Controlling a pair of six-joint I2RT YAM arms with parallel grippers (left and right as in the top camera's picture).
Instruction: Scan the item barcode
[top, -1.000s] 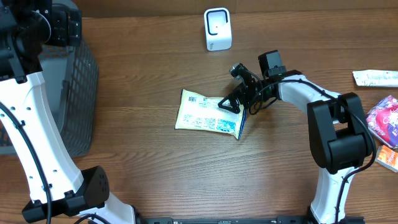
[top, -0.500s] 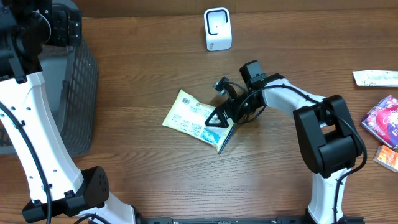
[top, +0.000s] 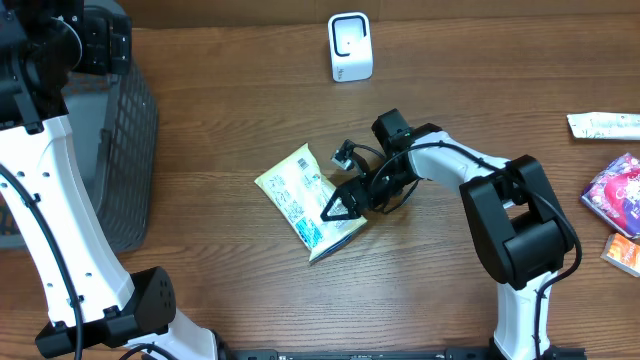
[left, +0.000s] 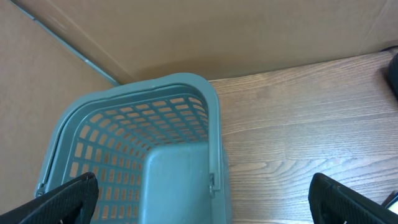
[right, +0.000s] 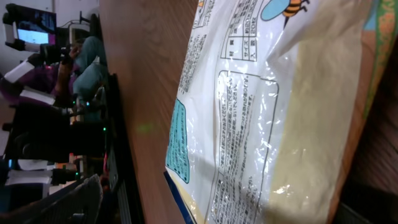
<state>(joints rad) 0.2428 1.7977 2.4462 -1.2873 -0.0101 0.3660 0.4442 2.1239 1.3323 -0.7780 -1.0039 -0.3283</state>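
The packet (top: 303, 198) lies flat and slantwise near the middle of the bench (top: 230, 300). In the right wrist view its glossy film (right: 261, 112) is creased and throws glare, so I judge it light, soft and slippery: it should buckle if squeezed across the face and skate over the wood if pushed. I would take it by a sealed edge or a corner, where the film is doubled and stiffer, and keep the printed panel clear. I can see text boxes there and, in the overhead view, the barcode. My right end effector (top: 345, 205) sits over the packet's near-right part with its jaws spread wide, touching or just above the film; it has hold of nothing. The scanner (top: 350, 47) stands at the far edge of the bench, well apart from the packet. At the left edge, my left end effector (left: 208, 202) hangs wide open and empty above the basket (left: 143, 124). A few other wrappers (top: 618, 190) lie at the right edge.
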